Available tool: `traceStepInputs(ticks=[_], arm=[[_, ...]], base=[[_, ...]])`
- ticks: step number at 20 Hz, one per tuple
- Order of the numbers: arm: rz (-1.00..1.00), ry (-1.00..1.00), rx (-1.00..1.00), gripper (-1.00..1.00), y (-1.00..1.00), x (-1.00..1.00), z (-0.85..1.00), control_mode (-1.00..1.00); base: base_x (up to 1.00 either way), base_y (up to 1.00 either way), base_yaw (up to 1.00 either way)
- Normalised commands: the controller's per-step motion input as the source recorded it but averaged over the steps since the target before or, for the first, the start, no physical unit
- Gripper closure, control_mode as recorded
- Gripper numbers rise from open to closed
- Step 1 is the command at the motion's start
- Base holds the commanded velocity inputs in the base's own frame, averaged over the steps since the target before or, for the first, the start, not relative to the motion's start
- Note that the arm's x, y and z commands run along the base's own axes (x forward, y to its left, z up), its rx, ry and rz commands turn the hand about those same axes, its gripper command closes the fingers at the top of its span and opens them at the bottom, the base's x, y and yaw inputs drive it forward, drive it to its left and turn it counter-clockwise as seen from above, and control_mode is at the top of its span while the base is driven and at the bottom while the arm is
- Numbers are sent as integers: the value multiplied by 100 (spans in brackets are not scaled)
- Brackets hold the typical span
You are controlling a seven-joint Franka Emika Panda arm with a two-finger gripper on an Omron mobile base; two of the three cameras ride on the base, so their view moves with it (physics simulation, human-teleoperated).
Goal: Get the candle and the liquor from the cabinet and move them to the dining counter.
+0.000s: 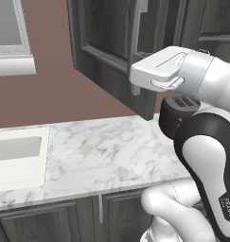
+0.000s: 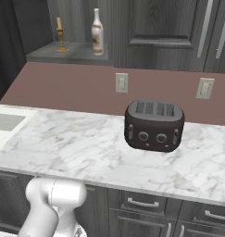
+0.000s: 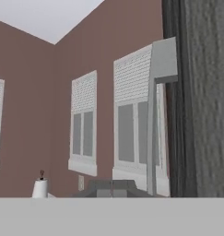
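The robot's hand, its fingers clenched together on nothing, is raised beside the silver bar handle on the edge of the open door of the dark grey cabinet. Inside that cabinet, on its shelf above the marble bench, the candle stands upright in its golden holder, with the liquor bottle upright near it, the two apart. A dark toaster sits on the bench below the cabinet, toward the liquor's side, under two pale wall switches.
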Motion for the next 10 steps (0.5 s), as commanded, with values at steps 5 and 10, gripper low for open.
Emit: traceStepInputs(ticks=[5,10], arm=[[0,0,0,-100,0,-1,0,-100],[0,0,0,-100,0,-38,2,-100]], base=[[0,0,0],[0,0,0]])
